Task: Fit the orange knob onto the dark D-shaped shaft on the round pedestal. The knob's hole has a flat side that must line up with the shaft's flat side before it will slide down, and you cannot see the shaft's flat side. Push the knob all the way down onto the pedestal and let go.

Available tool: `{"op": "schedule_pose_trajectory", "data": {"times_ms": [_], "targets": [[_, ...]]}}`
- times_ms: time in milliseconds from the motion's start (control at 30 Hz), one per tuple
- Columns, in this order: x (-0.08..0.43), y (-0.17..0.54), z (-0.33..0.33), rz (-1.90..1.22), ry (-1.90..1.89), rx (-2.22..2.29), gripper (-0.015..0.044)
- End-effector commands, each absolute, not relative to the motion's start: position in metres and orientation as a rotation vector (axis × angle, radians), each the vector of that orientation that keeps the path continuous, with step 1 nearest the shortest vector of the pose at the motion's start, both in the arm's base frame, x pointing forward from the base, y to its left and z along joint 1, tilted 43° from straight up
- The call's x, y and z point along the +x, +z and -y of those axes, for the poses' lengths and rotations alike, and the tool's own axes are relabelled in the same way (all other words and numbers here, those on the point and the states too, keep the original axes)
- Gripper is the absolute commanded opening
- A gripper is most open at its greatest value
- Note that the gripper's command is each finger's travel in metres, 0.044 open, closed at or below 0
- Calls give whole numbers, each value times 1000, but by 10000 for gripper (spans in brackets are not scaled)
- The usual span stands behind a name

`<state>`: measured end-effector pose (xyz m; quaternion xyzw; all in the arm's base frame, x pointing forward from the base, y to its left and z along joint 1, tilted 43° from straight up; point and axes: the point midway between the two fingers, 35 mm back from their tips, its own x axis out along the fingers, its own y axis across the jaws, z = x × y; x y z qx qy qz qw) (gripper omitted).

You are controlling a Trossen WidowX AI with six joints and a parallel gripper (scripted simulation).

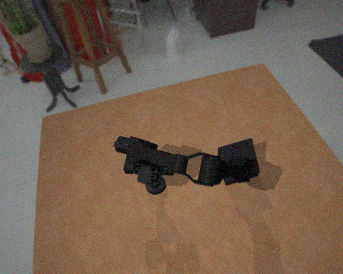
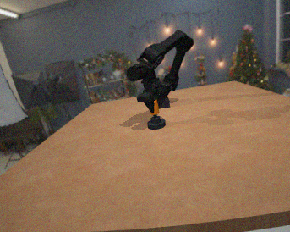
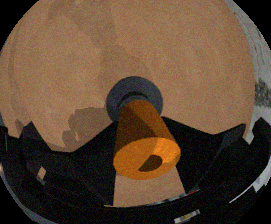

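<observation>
One orange knob [image 2: 155,107] [image 3: 145,145] — between the fingers of the black hand [image 2: 155,106] [image 3: 139,123].

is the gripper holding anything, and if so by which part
Yes: the orange knob, pinched by its sides between the gripper's fingers, with its holed end face left uncovered.

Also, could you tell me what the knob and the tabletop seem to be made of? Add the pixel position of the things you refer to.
The orange knob [image 2: 155,108] [image 3: 145,122] looks like smooth plastic, given its even colour and soft shading. The tabletop [image 1: 104,225] [image 2: 160,178] [image 3: 196,60] could be wood or leather; its mottled tan surface leaves that open.
</observation>
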<state>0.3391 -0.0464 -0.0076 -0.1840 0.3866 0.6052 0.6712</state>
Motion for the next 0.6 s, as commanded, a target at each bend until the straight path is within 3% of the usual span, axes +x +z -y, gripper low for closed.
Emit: {"op": "schedule_pose_trajectory", "data": {"times_ms": [0, 567], "targets": [[340, -9, 47, -865, 1365, -422, 0], [337, -6, 48, -865, 1365, -422, 0]]}}
